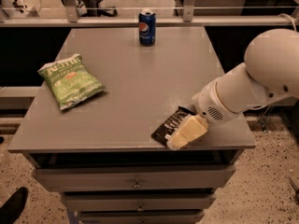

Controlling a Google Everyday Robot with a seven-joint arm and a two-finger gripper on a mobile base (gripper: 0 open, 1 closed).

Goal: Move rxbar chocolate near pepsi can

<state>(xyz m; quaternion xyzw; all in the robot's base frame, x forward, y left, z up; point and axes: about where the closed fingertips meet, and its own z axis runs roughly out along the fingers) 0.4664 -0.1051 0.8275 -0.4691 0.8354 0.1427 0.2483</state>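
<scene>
The rxbar chocolate (169, 125) is a flat dark bar with pale lettering, lying near the front right edge of the grey table (140, 83). My gripper (184, 135) reaches down from the right on a white arm and lies over the bar's right half, hiding that part. The pepsi can (146, 26) stands upright at the far middle of the table, well away from the bar and the gripper.
A green chip bag (70, 80) lies on the left side of the table. A rail (140, 20) runs behind the far edge. Drawers (135, 183) sit under the tabletop. A dark shoe (11, 205) shows at the lower left floor.
</scene>
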